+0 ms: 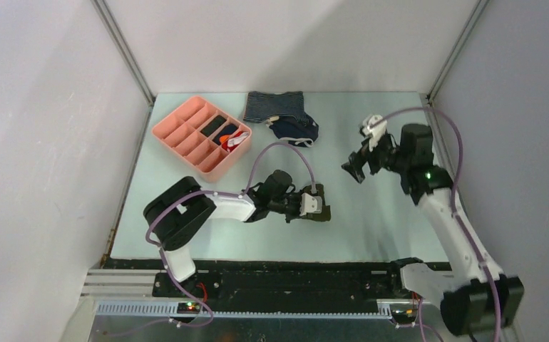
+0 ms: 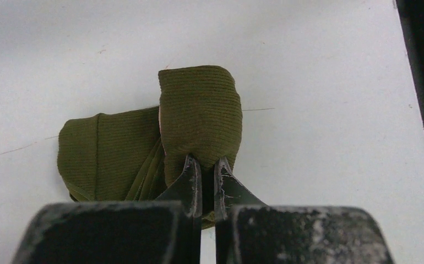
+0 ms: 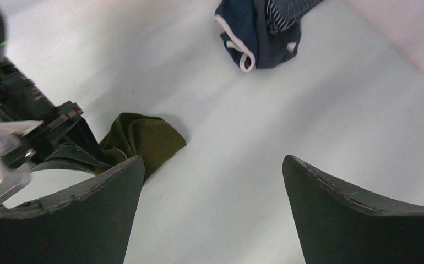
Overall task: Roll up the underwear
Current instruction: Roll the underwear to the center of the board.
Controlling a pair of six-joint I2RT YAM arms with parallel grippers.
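Note:
The underwear (image 2: 199, 115) is a small olive-green cloth lying on the table, part of it folded over into a thick flap, the rest spread flat to the left. My left gripper (image 2: 207, 165) is shut on the near edge of that folded flap. In the top view the left gripper (image 1: 314, 206) lies low at the table's middle front with the underwear (image 1: 323, 214) under it. My right gripper (image 1: 357, 169) is open and empty, raised above the table to the right. The right wrist view shows the underwear (image 3: 143, 140) ahead and to the left of its fingers.
A pink divided tray (image 1: 200, 135) with small items stands at the back left. A blue-grey striped garment (image 1: 275, 107) and a navy white-trimmed garment (image 1: 294, 131) lie at the back middle; the navy one also shows in the right wrist view (image 3: 256, 33). The table's black front rail (image 1: 279, 267) runs below.

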